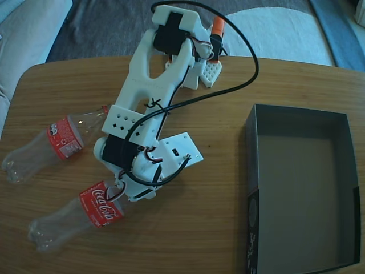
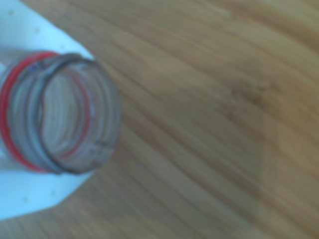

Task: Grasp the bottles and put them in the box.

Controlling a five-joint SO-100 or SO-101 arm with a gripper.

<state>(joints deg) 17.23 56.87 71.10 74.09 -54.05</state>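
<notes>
Two clear Coca-Cola bottles with red labels lie on the left of the wooden table in the fixed view, one farther and one nearer. The white arm reaches down over them, and my gripper sits at the nearer bottle's neck, its jaws hidden under the wrist. The wrist view shows that bottle's open mouth and red neck ring close up and blurred, lying against one white finger. No second finger shows. The dark box stands empty at the right.
The arm's base stands at the table's far edge with a black cable looping toward the box. Bare wood lies between the arm and the box. Carpet and a sofa show beyond the table.
</notes>
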